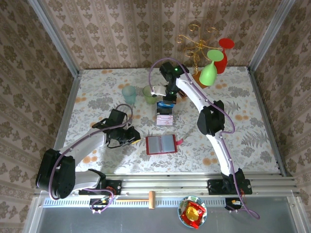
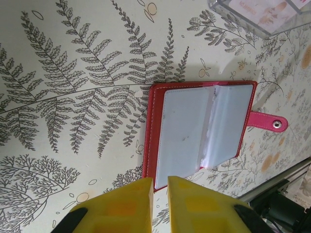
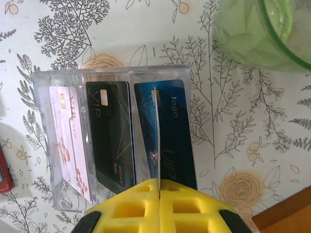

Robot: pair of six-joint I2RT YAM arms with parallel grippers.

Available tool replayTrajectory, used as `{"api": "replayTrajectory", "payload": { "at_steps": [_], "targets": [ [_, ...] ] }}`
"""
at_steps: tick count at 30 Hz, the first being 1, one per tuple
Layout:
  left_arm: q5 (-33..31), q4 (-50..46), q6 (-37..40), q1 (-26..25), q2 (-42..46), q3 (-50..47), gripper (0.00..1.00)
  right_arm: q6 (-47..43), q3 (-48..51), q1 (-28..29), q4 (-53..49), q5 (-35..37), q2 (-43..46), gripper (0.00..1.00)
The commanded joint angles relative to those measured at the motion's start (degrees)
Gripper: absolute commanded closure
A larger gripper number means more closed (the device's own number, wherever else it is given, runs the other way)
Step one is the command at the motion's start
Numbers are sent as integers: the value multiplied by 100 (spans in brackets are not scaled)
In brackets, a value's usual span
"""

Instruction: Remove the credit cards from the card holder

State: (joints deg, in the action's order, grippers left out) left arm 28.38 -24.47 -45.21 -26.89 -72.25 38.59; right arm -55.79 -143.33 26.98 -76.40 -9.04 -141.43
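Top external view, left to right: the left gripper (image 1: 132, 135) lies low over the patterned table (image 1: 97, 97), just left of the card holder (image 1: 161, 144), which lies open and flat at centre. Left wrist view shows its yellow fingers (image 2: 121, 208) nearly together with a slim gap, holding nothing; the holder's grey sleeves face up and its red tab (image 2: 267, 121) points right. Above the holder sits a clear tray (image 1: 165, 119), with the right gripper (image 1: 164, 98) over it. In the right wrist view a white-and-pink card (image 3: 68, 136), a black card (image 3: 112, 136) and a blue card (image 3: 175, 141) lie in the tray, and the right gripper is clamped on a credit card (image 3: 156, 131) seen edge-on. A green cup (image 3: 257, 29) stands at upper right.
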Motion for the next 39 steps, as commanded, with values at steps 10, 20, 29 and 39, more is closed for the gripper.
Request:
{"api": "replayTrajectory", "payload": {
  "at_steps": [10,20,29,39],
  "targets": [
    [-105,-111,16,35,51,-53,83,401,153,-42,638,586,344,71],
    [-332,-186,535,579,43,-69,60,1421,2365,-70,2506,1047,1762,61],
    [-792,-182,1290,1374,149,-74,27,2893,5334,-70,4479,1273,3686,8],
    [-1716,-144,1726,2051,383,30,0,4131,8046,-156,5834,2037,5287,0]
  ]
}}
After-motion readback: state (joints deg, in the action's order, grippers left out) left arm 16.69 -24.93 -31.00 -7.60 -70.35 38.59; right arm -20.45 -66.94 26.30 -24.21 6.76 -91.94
